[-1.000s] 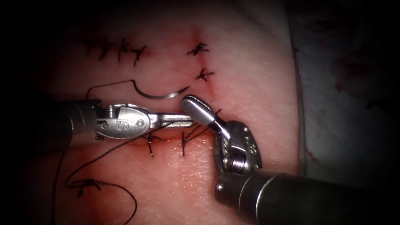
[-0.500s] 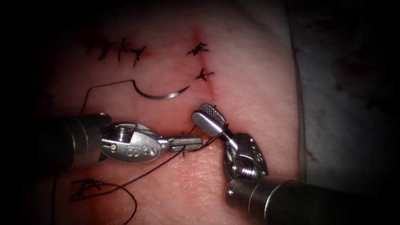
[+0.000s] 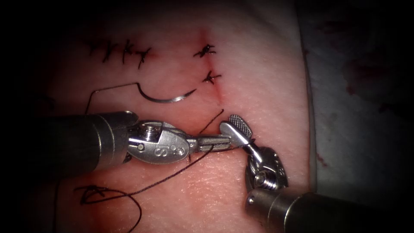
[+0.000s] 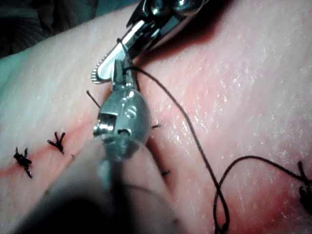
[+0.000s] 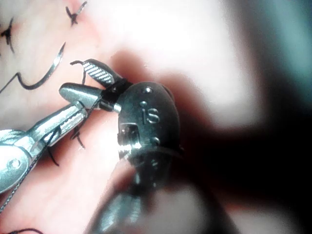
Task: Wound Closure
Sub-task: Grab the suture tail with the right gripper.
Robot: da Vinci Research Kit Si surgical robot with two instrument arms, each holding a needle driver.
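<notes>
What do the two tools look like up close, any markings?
Both are dark cylindrical shafts ending in polished silver wristed end effectors. The left tool has a rounded housing stamped with characters and a pivot screw. The right tool has short jaws with cross-hatched faces and a round wrist pulley.

We see a surgical-training bench in a robotics laboratory: a slab of pork-belly tissue point(image 3: 241, 56) lies on a stained white cloth point(image 3: 358, 77) at 3 o'clock, bears practice rows of knotted stitches point(image 3: 123, 51) at 11 o'clock, and is worked by two needle drivers.
</notes>
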